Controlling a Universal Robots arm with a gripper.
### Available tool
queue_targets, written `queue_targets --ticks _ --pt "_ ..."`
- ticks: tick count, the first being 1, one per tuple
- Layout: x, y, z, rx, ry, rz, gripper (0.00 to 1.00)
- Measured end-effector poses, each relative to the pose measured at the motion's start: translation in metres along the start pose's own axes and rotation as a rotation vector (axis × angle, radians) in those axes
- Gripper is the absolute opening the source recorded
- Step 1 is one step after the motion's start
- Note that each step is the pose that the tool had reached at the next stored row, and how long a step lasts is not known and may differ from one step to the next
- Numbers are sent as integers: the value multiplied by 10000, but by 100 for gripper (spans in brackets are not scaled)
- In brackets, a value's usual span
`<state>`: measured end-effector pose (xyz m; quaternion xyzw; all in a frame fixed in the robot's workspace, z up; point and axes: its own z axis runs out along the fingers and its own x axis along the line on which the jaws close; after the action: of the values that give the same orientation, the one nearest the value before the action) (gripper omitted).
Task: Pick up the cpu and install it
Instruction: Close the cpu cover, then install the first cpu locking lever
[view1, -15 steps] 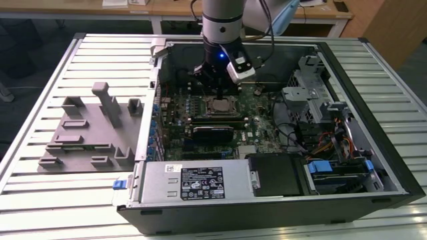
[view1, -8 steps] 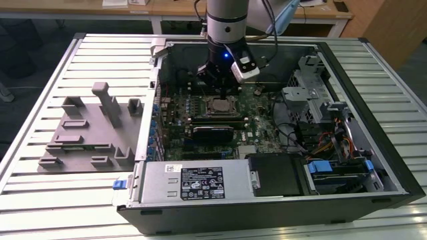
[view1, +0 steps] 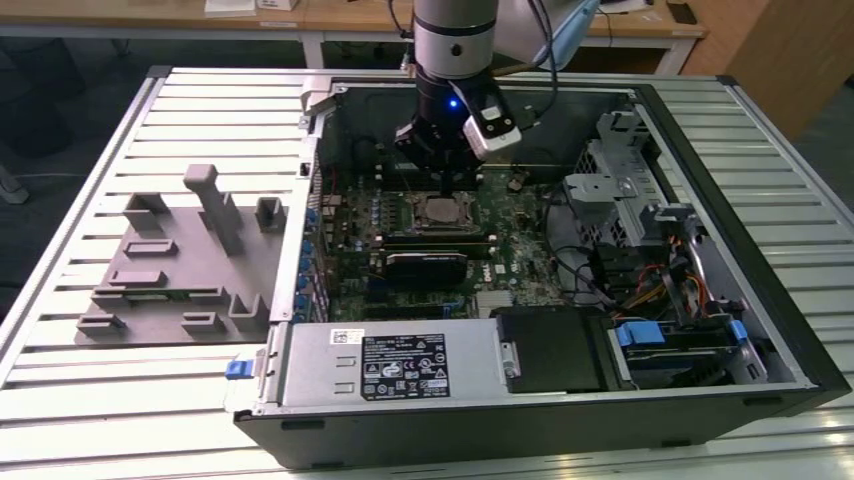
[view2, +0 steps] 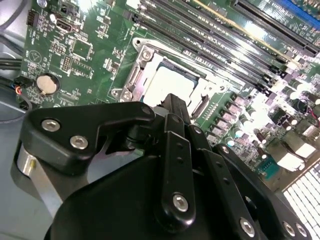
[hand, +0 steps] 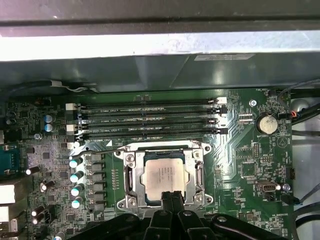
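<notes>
Straight down over the cpu (view1: 438, 210) the way is open. The gripper (view1: 449, 190) hangs in that gap, its fingers (hand: 166, 202) pressed together over the chip's edge. The socket frame (hand: 131, 176) rims the chip closely on every side. Low memory slots (hand: 150, 119) lie beside it, and capacitors (hand: 75, 175) stand near one flank. In the exterior view, the case wall (view1: 304, 200) bounds the board on the left. A drive cage (view1: 607, 190) and cables (view1: 641, 280) crowd the right, and the power supply (view1: 307, 370) blocks the near side. A black module (view1: 427, 262) sits just in front of the socket.
</notes>
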<state>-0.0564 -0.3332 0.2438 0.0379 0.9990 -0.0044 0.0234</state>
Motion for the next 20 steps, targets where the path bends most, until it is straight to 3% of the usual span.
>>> queue_targets --ticks 13,20 --pt "4 -1 -10 3 1 0 11" --pt "92 -7 -14 2 1 0 11"
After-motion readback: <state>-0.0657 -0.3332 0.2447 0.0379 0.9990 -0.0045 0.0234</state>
